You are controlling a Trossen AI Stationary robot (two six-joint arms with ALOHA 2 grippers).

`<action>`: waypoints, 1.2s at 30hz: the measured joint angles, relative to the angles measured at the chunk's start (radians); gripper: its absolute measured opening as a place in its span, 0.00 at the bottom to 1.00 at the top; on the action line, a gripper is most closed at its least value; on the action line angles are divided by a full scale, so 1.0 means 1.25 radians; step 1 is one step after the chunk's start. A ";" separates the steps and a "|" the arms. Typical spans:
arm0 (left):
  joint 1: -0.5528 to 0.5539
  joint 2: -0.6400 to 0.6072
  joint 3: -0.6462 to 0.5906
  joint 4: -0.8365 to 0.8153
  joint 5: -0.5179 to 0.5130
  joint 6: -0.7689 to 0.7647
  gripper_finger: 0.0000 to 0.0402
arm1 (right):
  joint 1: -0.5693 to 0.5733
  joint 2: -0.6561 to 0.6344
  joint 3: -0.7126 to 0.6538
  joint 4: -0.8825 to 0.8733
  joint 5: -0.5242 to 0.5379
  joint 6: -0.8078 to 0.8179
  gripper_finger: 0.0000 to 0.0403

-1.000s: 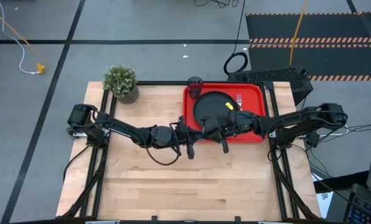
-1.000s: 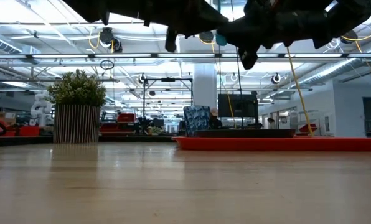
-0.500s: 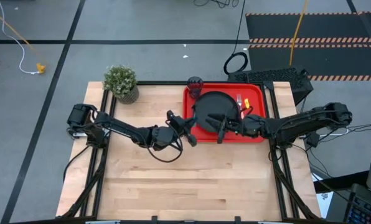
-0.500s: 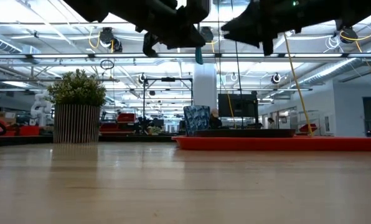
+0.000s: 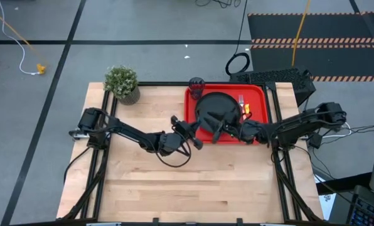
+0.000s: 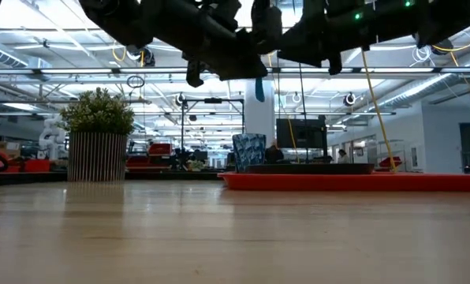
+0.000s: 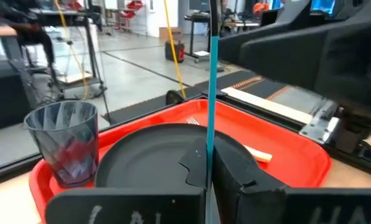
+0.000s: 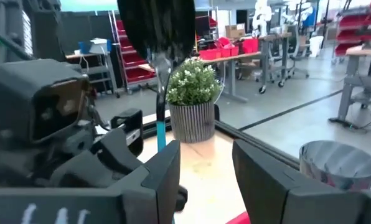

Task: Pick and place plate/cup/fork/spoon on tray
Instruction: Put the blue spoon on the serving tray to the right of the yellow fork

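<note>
Left gripper [image 5: 196,135] reaches in high from the worktop's [image 5: 174,188] left side, hovering at the tray's [image 5: 259,94] left edge, fingers pinching the spoon [image 7: 209,93] by its blue handle, held upright. Right gripper [image 5: 219,130] stretches in from the right over the plate [image 5: 215,103], fingers spread, gripping nothing. Plate, fork [image 5: 242,102] and cup [image 5: 196,83] sit on the tray. Plant [image 5: 122,83] at the far left corner.

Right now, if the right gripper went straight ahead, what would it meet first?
The right gripper would probably meet the spoon, upright in the left gripper; depth is unclear.
</note>
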 joint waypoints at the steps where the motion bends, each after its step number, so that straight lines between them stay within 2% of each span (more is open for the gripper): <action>1: -0.003 0.008 0.007 -0.001 -0.014 0.009 0.01 | 0.000 0.011 0.000 0.017 0.000 -0.014 0.35; 7: -0.019 0.073 0.079 -0.006 -0.104 0.094 0.01 | 0.002 0.083 0.000 0.131 0.005 -0.096 0.35; 13: -0.041 0.108 0.115 -0.010 -0.219 0.148 0.01 | 0.002 0.109 -0.001 0.159 0.001 -0.131 0.35; 25: -0.033 0.109 0.116 -0.040 -0.256 0.139 0.01 | 0.007 0.111 0.001 0.168 -0.003 -0.133 0.35; 30: -0.034 0.109 0.115 -0.039 -0.293 0.180 0.01 | 0.007 0.111 0.001 0.166 -0.002 -0.133 0.35; 36: -0.035 0.108 0.115 -0.045 -0.293 0.221 0.02 | 0.007 0.111 0.000 0.166 -0.028 -0.134 0.35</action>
